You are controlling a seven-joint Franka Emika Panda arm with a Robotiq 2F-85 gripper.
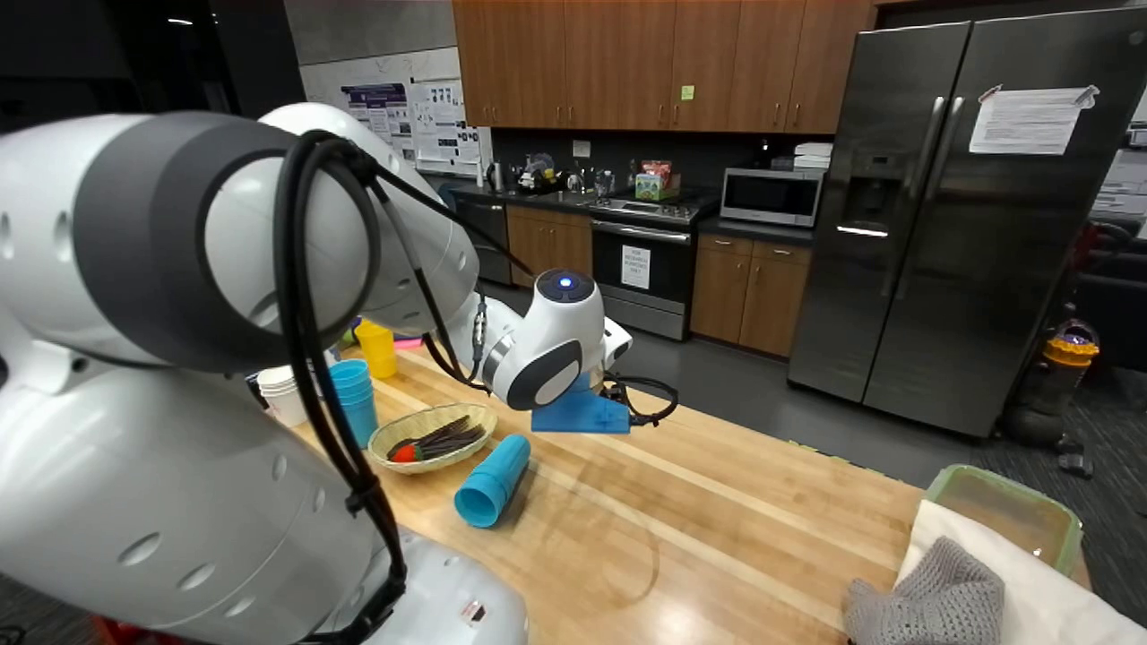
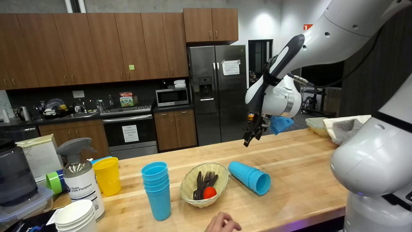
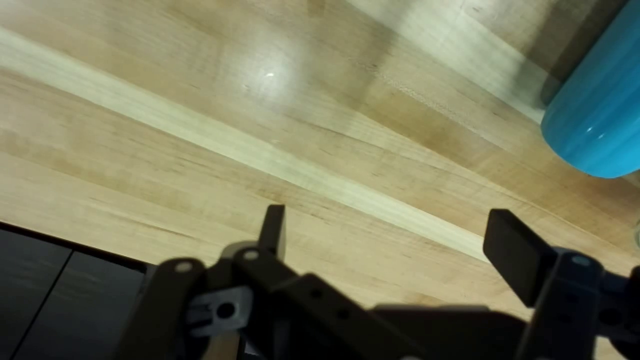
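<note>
One robot hand (image 3: 387,216), two turquoise cup stacks (image 2: 247,176)

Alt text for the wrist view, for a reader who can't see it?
The black tool, open and holding nothing, hangs above a wooden tabletop. A blue cup, on its side, is cut off by the right edge; a dark surface shows at lower left.

ext. cams twd fridge (image 2: 225,100), wrist abv tbl (image 3: 280,145)
</note>
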